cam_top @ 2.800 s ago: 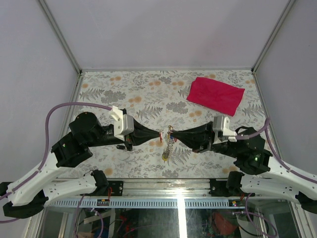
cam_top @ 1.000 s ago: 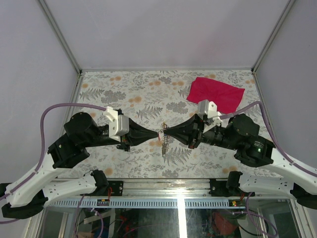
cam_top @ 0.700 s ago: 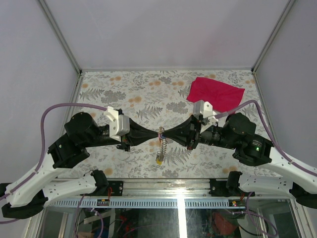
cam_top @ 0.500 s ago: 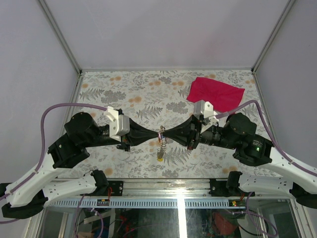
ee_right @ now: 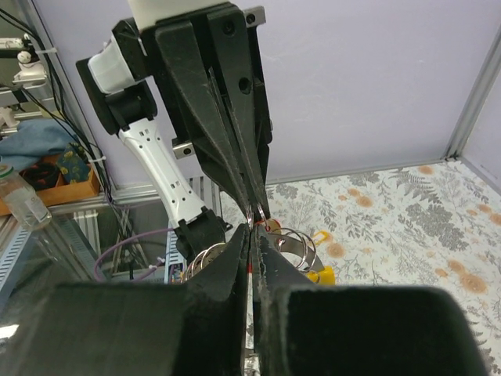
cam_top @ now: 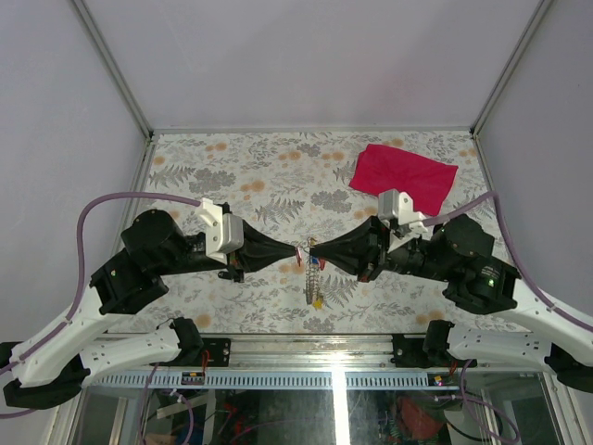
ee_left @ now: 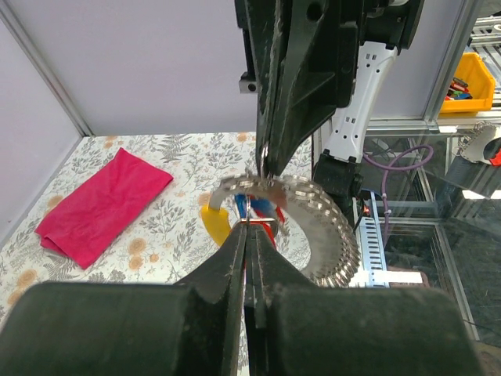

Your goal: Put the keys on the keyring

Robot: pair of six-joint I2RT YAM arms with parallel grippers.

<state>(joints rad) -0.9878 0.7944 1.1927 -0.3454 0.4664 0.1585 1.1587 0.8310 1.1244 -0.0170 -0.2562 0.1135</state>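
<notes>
Above the table's front middle my two grippers meet tip to tip. My left gripper (cam_top: 297,250) (ee_left: 250,225) is shut on a small key with a red tag (ee_left: 270,228), pinched by its little ring. My right gripper (cam_top: 311,247) (ee_right: 252,229) is shut on the keyring (cam_top: 315,278), whose silvery coiled strand (ee_left: 313,227) hangs down with a yellow tag (cam_top: 317,301) and a blue tag (ee_left: 266,209). In the left wrist view the right gripper's fingers (ee_left: 270,149) come down from above onto the ring. The red tag (ee_right: 271,225) sits right between both tips. No other keys show.
A red cloth (cam_top: 403,178) lies flat at the back right of the floral table (cam_top: 232,176). Both arms stretch inward from the near edge, and grey walls close in the back and sides.
The right gripper has shifted slightly and its wrist has turned. The hanging strand has swung from left of the tips to right of them. The left arm has barely moved.
</notes>
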